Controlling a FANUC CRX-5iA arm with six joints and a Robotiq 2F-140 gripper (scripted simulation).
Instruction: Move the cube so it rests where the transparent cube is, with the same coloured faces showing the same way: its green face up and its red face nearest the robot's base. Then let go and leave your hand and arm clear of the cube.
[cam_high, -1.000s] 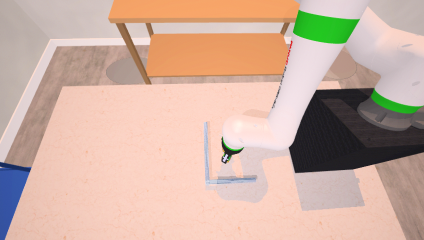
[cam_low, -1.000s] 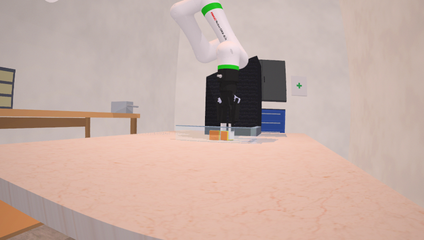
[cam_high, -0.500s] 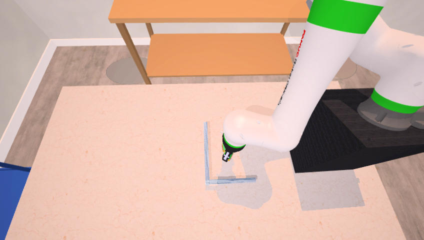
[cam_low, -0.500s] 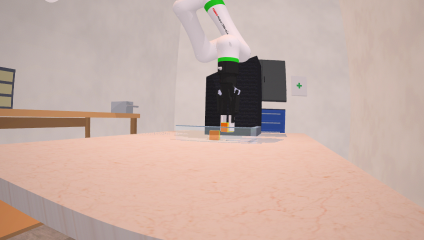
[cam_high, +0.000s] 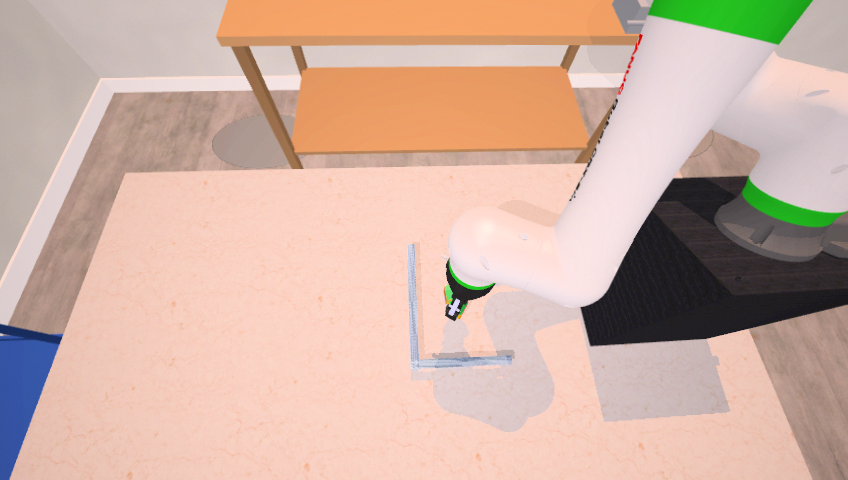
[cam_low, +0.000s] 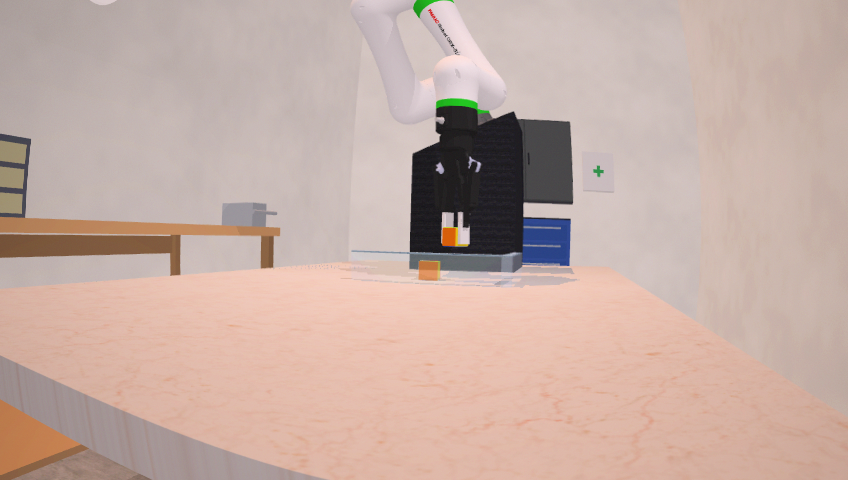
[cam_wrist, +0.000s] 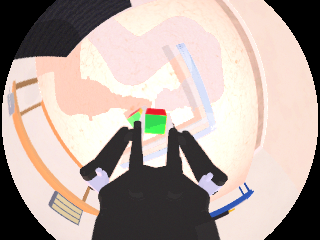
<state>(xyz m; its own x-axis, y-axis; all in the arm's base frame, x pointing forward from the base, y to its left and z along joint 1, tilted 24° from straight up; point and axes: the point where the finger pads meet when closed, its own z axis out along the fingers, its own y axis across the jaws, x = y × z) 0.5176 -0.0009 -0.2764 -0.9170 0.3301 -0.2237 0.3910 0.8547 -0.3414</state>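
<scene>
From above, the arm (cam_high: 672, 154) reaches in from the right over the table (cam_high: 238, 327), and the gripper (cam_high: 454, 309) points straight down inside an L-shaped metal angle (cam_high: 412, 309) lying flat on the top. The wrist hides nearly all of the cube here; only slivers of green and orange peek out beside the black fingers. Behind the table stands a shelf (cam_high: 428, 35), a grey box partly in view at the right end of its upper board, the lower board bare.

From the side, there it is: the cube (cam_low: 454, 236) hangs in the air, pinched between the jaws of the gripper (cam_low: 455, 228), an orange face toward this camera with a yellow strip at its right. It is well off the table (cam_low: 416, 368). Below it and a little left, the ghost cube (cam_low: 429, 270) sits on the top, pale orange and see-through. The two are apart, not touching. Far back, a black cabinet (cam_low: 544, 160), blue drawers (cam_low: 546, 240), and on the left bench (cam_low: 136, 227) a grey box (cam_low: 243, 214).

From the wrist, the fingers close on the cube (cam_wrist: 155, 123), a green face toward the lens, a red edge along its far side. A second green patch, the ghost (cam_wrist: 135, 119), shows just left, by the angle (cam_wrist: 196, 87).
</scene>
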